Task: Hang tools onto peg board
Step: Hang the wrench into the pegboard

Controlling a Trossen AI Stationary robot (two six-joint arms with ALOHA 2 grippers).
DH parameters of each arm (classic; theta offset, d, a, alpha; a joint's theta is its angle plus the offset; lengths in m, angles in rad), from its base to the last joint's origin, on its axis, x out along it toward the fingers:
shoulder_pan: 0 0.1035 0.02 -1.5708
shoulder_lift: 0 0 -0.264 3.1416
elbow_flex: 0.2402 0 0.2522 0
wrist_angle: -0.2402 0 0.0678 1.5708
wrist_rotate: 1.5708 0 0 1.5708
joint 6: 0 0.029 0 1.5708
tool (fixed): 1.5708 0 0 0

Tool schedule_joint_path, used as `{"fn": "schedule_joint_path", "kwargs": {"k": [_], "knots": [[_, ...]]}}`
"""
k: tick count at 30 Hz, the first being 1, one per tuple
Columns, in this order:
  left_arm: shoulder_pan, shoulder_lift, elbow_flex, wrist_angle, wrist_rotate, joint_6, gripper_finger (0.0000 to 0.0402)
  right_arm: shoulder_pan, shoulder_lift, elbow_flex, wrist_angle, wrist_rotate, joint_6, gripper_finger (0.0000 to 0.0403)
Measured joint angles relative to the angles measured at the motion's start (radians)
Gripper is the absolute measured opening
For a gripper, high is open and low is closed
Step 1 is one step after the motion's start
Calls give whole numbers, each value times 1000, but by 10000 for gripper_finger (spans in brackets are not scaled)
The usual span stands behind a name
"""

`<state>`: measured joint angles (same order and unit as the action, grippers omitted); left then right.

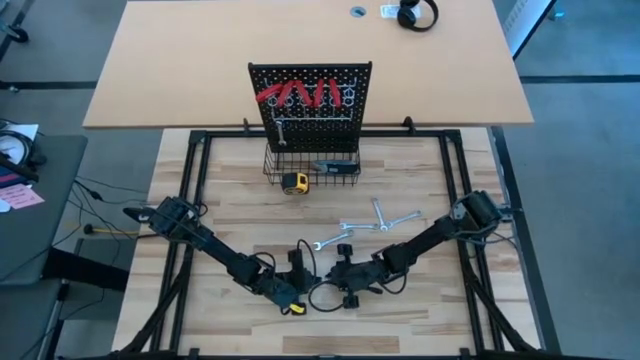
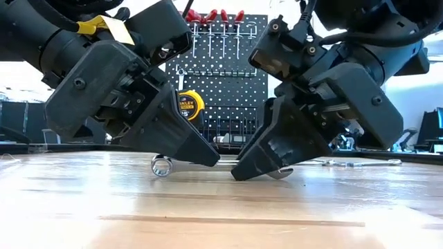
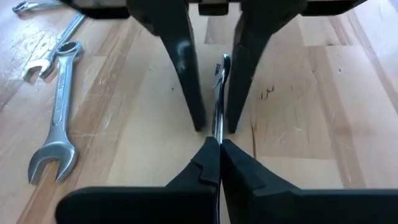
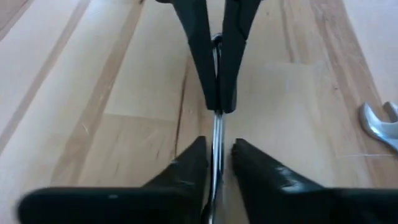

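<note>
At the high view's lower centre, the left gripper pinches the wrench on edge while the right gripper, part-open, apparently straddles it for a handover toward the peg board.

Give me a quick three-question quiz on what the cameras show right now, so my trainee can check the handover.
1. True or false: the left gripper is shut on the wrench, while the right gripper straddles the same wrench with its fingers open.
2. Where are the red-handled pliers?
A. Hanging along the top of the peg board
B. Inside the wire basket
C. On the table beside the loose wrenches
3. Name the yellow item near the wire basket.

Key: 1 true; 2 A; 3 the tape measure.
</note>
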<state>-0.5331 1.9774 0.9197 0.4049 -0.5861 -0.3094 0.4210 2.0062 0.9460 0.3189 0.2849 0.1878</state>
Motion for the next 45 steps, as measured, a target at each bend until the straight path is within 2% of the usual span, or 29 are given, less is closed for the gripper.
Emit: {"fn": "schedule_joint_path", "kwargs": {"k": [4, 6, 9, 13, 17, 20, 22, 25, 30, 34, 39, 45], "knots": [[-1, -9, 12, -6, -3, 31, 1, -5, 6, 1, -20, -9, 6, 21], [-5, -36, 14, -11, -4, 50, 1, -7, 6, 2, -27, -9, 11, 20], [-19, -103, 16, -113, -34, 58, 11, -7, 6, 1, -20, 14, 21, 20], [-71, -210, -5, -293, -185, -14, 32, -6, 6, -2, -15, 53, 23, 20], [-147, -273, -72, -312, -351, -113, 44, 22, -31, -40, 28, 181, -4, 20], [-181, -275, -127, -208, -438, -173, 47, 66, -84, -44, 29, 395, -75, 20], [-185, -273, -165, -111, -445, -237, 48, 102, -113, -42, 46, 557, -165, 20], [-156, -273, -236, 71, -389, -289, 50, 149, -115, -42, 119, 745, -346, 20], [-96, -273, -345, 449, -277, -196, 86, 171, -85, -39, 324, 937, -682, 20], [-43, -274, -367, 607, -245, -96, 137, 155, -52, -35, 460, 956, -860, 20], [14, -273, -337, 604, -208, -3, 191, 115, -53, -5, 484, 956, -948, 20], [66, -273, -291, 653, -247, 93, 202, 87, -53, 22, 491, 946, -986, 20]]}}
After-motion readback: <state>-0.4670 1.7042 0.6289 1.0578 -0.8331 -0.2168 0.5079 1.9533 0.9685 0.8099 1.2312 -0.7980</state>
